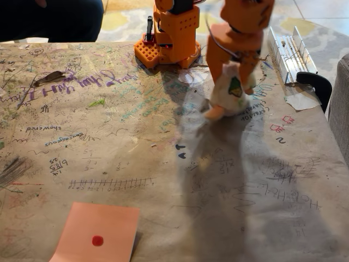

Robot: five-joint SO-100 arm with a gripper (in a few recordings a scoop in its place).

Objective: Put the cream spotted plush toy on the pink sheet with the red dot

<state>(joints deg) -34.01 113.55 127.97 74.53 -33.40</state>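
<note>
The cream spotted plush toy [228,93] hangs above the table at the upper right of the fixed view, its green tag facing me and its orange-peach foot pointing down-left. My orange gripper [235,66] comes down from above and is shut on the toy's top. The toy looks slightly blurred. The pink sheet [97,232] lies flat at the bottom left near the table's front edge, with its red dot [97,240] near the centre. A wide stretch of scribbled tabletop separates the toy from the sheet.
The arm's orange base [169,41] stands at the back centre. A metal clamp rail [289,52] and a black clamp [316,84] sit at the back right edge. A person's dark sleeve [54,19] shows behind the table at top left.
</note>
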